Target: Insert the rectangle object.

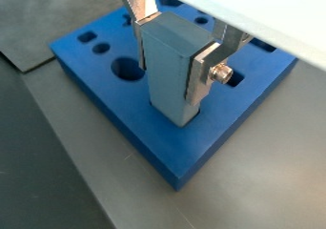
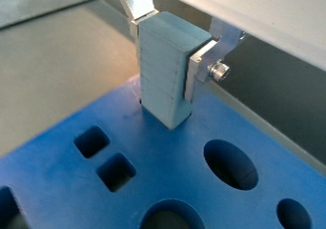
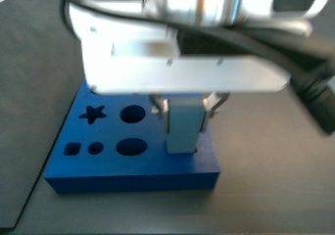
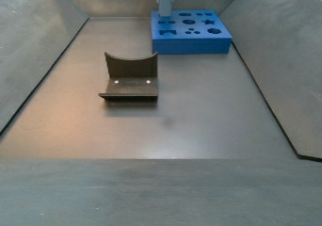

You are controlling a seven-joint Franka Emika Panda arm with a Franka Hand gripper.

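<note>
The gripper point(image 1: 181, 44) points straight down, clamping the upright rectangle object point(image 1: 174, 75) over the blue board point(image 1: 114, 104).

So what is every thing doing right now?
gripper: above the blue board, shut on the rectangle object.
rectangle object: upright, held, its lower end at the board.
blue board: flat on the floor, round holes empty.
dark block with a U-shaped notch: sitting alone on the floor, untouched.
</note>
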